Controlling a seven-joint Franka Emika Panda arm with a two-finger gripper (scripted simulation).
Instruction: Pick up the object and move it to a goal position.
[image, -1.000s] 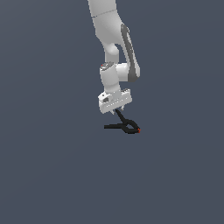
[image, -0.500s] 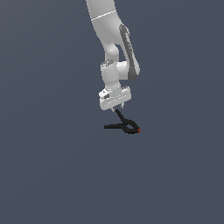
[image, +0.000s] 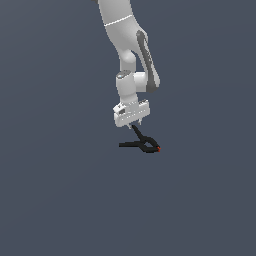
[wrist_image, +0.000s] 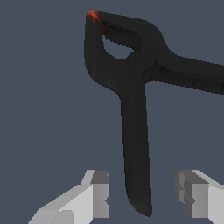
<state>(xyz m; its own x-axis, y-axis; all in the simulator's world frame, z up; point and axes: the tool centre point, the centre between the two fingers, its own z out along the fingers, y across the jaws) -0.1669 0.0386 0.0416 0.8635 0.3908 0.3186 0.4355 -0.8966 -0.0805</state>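
The object, a small black spring clamp (image: 143, 144) with a red-orange tip (image: 158, 149), sits just below my hand in the exterior view. One handle points to the exterior view's left, and the other rises toward my gripper (image: 133, 127). In the wrist view the clamp (wrist_image: 133, 87) fills the frame, with its tip (wrist_image: 93, 15) far from the hand. One long handle runs down between my two fingers (wrist_image: 99, 194). My gripper (wrist_image: 142, 194) is open around that handle's end, with a gap on each side. The goal position is not marked in either view.
The ground (image: 60, 190) is a plain dark grey-blue surface with no other objects in view. The white arm (image: 125, 45) comes down from the top of the exterior view, directly above the clamp.
The wrist and forearm have shifted slightly over the clamp, while the hand stays at about the same height. The clamp has not moved.
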